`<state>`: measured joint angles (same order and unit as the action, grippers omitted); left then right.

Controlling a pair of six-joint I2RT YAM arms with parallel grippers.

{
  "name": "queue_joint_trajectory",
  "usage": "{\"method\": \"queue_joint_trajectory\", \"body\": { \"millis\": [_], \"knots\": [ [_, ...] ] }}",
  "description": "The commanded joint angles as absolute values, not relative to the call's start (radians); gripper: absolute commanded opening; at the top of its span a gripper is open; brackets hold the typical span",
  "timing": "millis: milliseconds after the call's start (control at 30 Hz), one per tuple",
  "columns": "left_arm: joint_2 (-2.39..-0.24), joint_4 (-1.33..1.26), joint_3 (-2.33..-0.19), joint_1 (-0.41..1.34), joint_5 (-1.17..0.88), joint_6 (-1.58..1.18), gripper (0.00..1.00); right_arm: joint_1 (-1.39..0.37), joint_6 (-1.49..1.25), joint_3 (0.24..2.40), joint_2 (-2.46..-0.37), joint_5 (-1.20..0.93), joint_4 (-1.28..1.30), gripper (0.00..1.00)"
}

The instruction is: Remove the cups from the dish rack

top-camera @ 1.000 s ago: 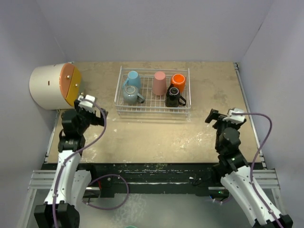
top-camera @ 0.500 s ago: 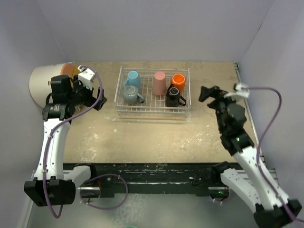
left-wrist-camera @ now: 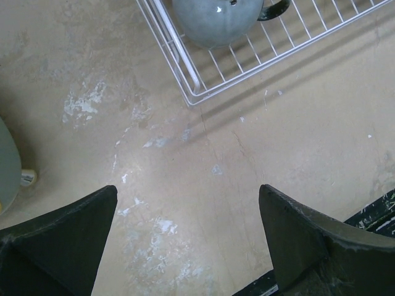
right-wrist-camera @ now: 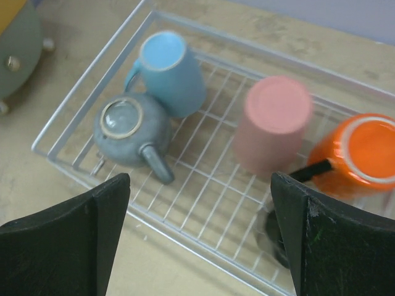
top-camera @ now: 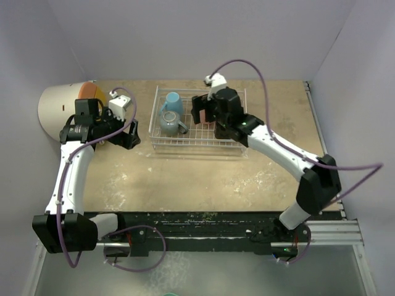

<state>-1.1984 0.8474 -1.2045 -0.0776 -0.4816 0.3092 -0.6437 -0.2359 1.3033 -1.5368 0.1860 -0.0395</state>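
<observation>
Right claw (right-wrist-camera: 199, 185) is being held open above the pink tumbler (right-wrist-camera: 274, 120) in the dish rack (left-wrist-camera: 176, 46). Left claw (left-wrist-camera: 186, 191) is being held apart too, over the counter (left-wrist-camera: 278, 154) beside it.

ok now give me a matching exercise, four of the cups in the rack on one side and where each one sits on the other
Cups:
1. light blue mug
2. grey-teal mug
3. pink tumbler
4. orange mug

Places in the dish rack:
a. middle of the far row
b. near left corner
c. far right corner
d. far left corner

Pairs: 1-d, 2-b, 3-a, 4-c
</observation>
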Motion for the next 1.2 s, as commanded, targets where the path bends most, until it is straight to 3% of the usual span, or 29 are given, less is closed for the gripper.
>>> {"method": "queue_joint_trajectory", "body": {
  "millis": [0, 500, 833, 1167],
  "knots": [
    [-1.175, 0.85, -1.231, -0.081, -0.477, 0.336, 0.99, -0.711, -0.118, 1.449, -1.682, 0.077, 0.07, 0.96],
    [-1.161, 0.854, -1.216, -0.081, -0.467, 0.343, 0.99, -0.73, -0.026, 1.654, -1.998, -0.072, 0.169, 0.86],
    [-1.102, 0.822, -1.176, -0.081, -0.44, 0.36, 0.99, -0.729, 0.043, 1.792, -2.125, -0.054, 0.217, 0.84],
    [-1.109, 0.843, -1.18, -0.081, -0.459, 0.356, 0.99, -0.729, 0.055, 1.7, -2.089, -0.039, 0.137, 0.49]
  ]
}}
